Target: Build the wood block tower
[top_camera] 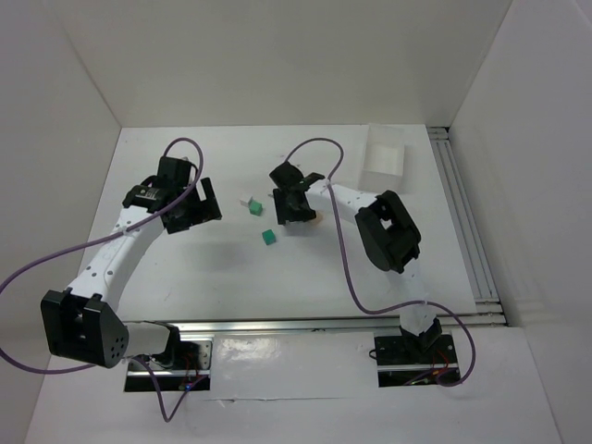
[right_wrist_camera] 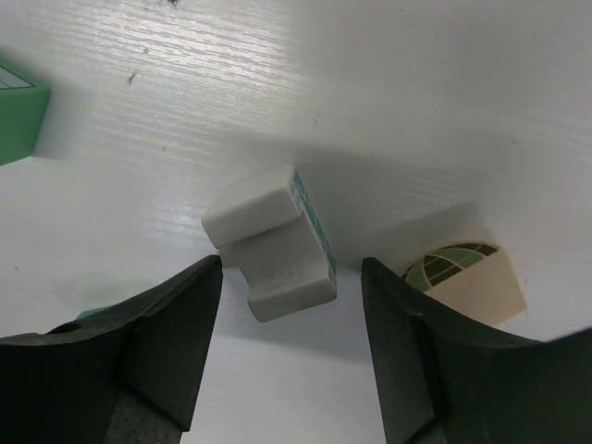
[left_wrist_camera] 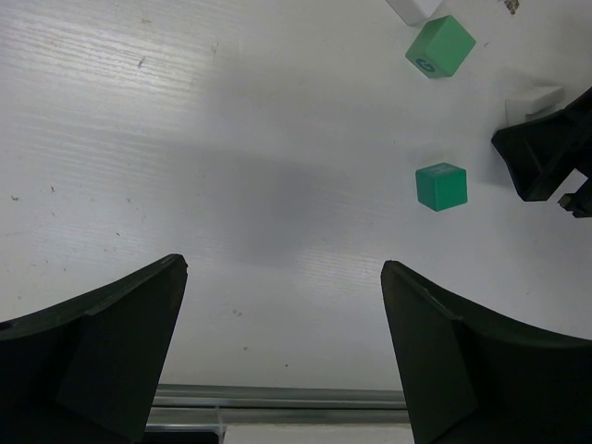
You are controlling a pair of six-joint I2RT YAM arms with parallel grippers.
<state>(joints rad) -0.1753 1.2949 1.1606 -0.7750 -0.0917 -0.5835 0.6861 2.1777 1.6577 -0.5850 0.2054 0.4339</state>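
No wood block tower is in view; the blocks lie singly on the white table. My right gripper [right_wrist_camera: 291, 268] is open low over a white notched block [right_wrist_camera: 268, 245] with a teal-patterned side. The block lies between and just beyond the fingertips, touching neither. A tan block [right_wrist_camera: 467, 273] with a green arch pattern sits partly behind the right finger. Two green cubes [left_wrist_camera: 441, 46] [left_wrist_camera: 441, 186] lie left of the right gripper [top_camera: 294, 215], with a small white block [top_camera: 245, 199] beside them. My left gripper [left_wrist_camera: 283, 268] hangs open over bare table with nothing between its fingers.
A clear plastic tray [top_camera: 384, 157] stands at the back right of the table. Aluminium rails run along the near edge [top_camera: 333, 324] and the right edge [top_camera: 467, 231]. White walls enclose the table on three sides.
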